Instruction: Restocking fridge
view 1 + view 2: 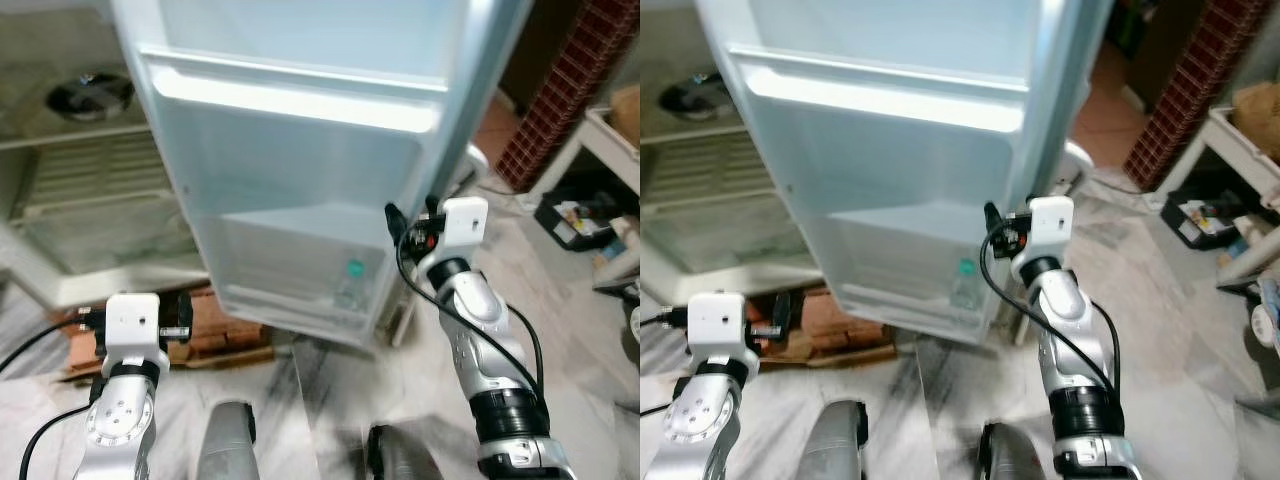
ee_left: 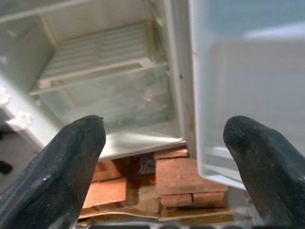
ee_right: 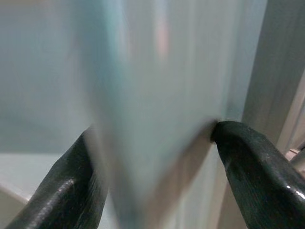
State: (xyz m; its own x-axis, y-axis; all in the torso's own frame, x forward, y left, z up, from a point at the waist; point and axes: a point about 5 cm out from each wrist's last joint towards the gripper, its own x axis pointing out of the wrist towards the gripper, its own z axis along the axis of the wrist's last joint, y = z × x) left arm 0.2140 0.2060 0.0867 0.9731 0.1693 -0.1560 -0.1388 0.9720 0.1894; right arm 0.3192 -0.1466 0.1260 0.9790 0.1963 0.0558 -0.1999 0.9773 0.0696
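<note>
Bottle (image 1: 350,287) upright in fridge door (image 1: 300,150) bin.

The fridge door (image 1: 300,170) runs off the top of both eye views, and in the right wrist view its edge sits between the right gripper (image 3: 157,157) fingers as a pale blur, contact not resolvable. A bottle (image 1: 349,290) in the lowest door shelf reads only as a hazy shape with a green cap behind translucent plastic; its label is illegible. The left gripper (image 2: 167,167) has both fingers cut by the left wrist view's lower edge, the bricks (image 2: 183,179) under the fridge are partly hidden by the door, and the items in the black crate (image 1: 575,220) are too small to identify.
</note>
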